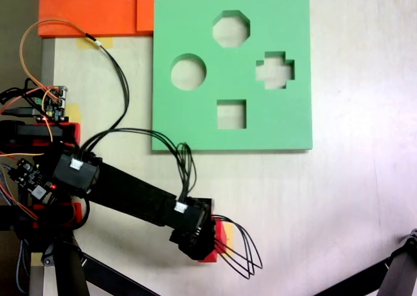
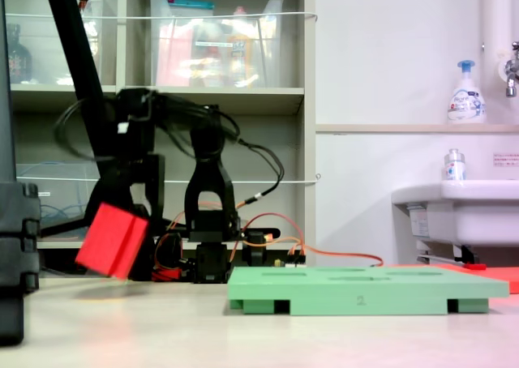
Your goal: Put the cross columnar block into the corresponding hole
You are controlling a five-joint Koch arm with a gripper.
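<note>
The gripper [image 2: 122, 222] was closed on the red block [image 2: 113, 241], held tilted above the table [image 1: 365, 198]. The cross hole [image 1: 274, 70] lay near the green board's [image 1: 195, 22] right edge, well apart.

Black boxy arm [image 1: 130, 195] with red brackets, looping black cables, white labels.

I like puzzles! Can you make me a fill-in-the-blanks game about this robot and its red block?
1. The red block hangs ____ the table, not touching it.
2. The green board has ____ holes.
3. The plus-shaped hole is ____; nothing sits inside.
4. Beside the plus-shaped hole, the board has a round, a square and an ____ hole.

Missing words: above; four; empty; octagonal
</note>
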